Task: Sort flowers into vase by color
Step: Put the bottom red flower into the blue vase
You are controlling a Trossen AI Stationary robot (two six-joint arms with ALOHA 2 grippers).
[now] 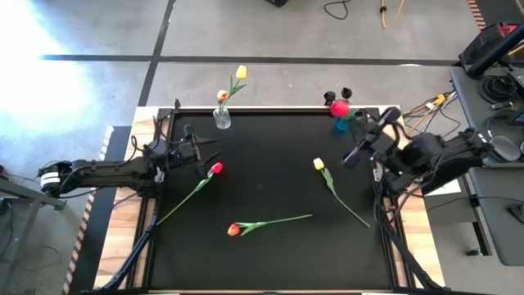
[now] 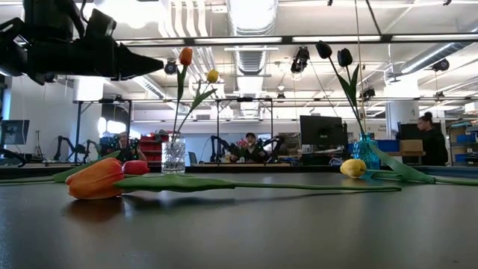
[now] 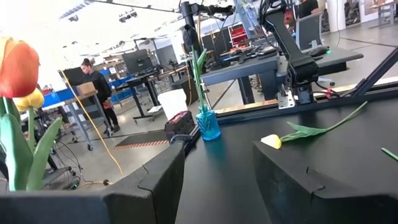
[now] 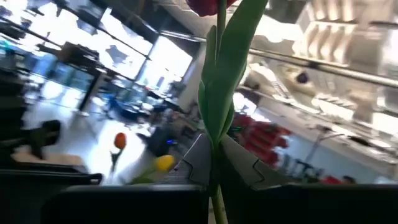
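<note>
A clear vase at the far edge holds a yellow and an orange tulip. A blue vase holds dark tulips. Three tulips lie flat on the black table: a red one, a yellow one and an orange one. My right gripper is beside the blue vase, shut on a red tulip. My left gripper is open and hovers above the table, just beyond the lying red tulip's head. My right gripper pinches the red tulip's green stem between its two fingers, which lie across the stem. A long leaf and the red head rise beyond the fingers. The tulip is lifted clear of the table.
The table's near half holds the orange tulip and the stem ends of the lying red and yellow tulips. The yellow tulip's stem runs toward the right edge. Cables and equipment lie on the floor and on a bench to the right. People sit at desks in the room beyond.
</note>
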